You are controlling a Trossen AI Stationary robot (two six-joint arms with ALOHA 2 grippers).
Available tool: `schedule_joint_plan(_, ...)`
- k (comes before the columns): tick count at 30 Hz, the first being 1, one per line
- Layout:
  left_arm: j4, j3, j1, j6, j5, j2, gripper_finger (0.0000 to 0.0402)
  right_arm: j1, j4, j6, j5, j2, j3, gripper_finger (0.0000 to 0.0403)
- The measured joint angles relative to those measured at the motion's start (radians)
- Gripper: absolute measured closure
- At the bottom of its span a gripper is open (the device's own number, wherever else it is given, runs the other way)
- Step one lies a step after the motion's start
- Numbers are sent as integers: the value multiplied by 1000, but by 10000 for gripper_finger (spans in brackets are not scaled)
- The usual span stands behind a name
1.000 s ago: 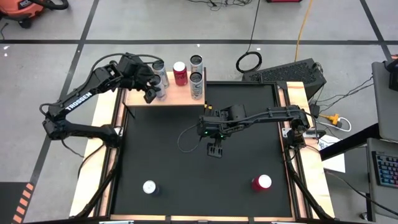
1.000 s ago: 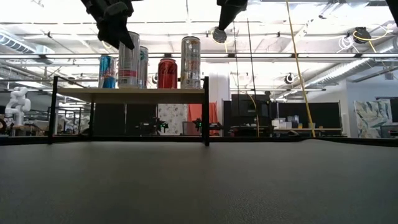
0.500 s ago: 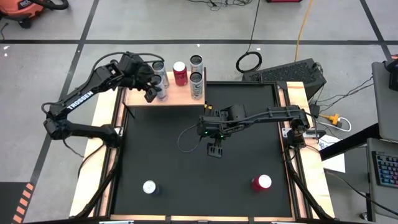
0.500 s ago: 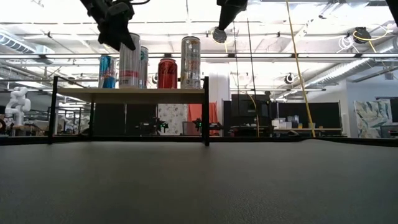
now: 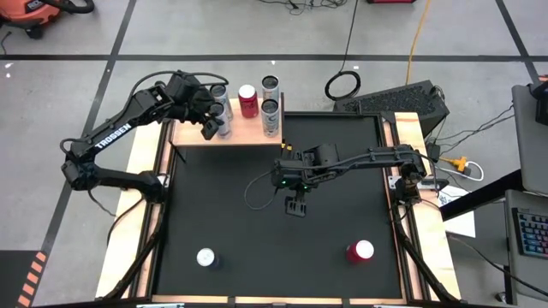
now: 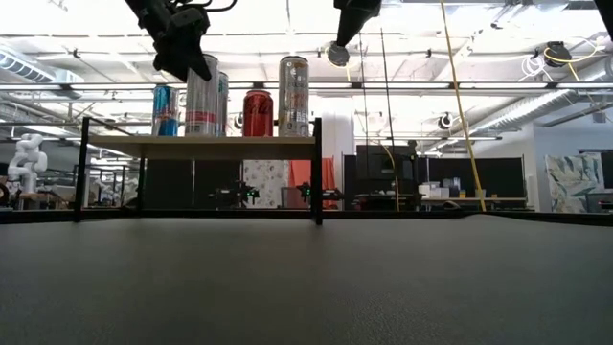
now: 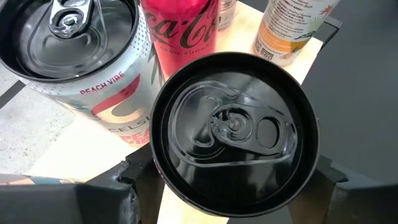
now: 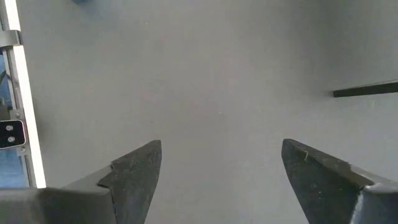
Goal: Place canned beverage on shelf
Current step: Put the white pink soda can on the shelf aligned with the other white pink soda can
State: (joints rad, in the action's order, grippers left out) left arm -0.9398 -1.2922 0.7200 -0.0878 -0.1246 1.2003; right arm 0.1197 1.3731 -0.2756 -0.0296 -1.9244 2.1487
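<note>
Left gripper [image 6: 182, 48], upper left, fingers spread, is still around the silver can [image 6: 199, 96] now standing on the shelf [image 6: 201, 140]; placement looks done. Right gripper [image 5: 295, 208], mid-frame, fingers apart, idles over the mat.

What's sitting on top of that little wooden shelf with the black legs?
The small light-wood shelf on black legs carries several upright drink cans, including a red cola can and a tall silver can. The left tool has a silver can between its fingers; cans behind are partly hidden.
</note>
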Motion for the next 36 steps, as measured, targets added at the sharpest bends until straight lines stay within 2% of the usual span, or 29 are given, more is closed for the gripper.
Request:
schedule_joint_plan(8,2,5,0,-1,2,4,71,0,0,0,0,0,0,87)
schedule_joint_plan(12,3,5,0,2,26,3,48,0,0,0,0,0,0,87)
schedule_joint_plan(20,2,5,0,4,41,-25,42,0,0,0,0,0,0,87)
schedule_joint_plan(29,-76,5,0,8,59,-73,42,0,0,-4,0,0,0,87)
schedule_joint_plan(36,-73,4,-8,83,58,-85,42,0,0,-26,0,0,0,87)
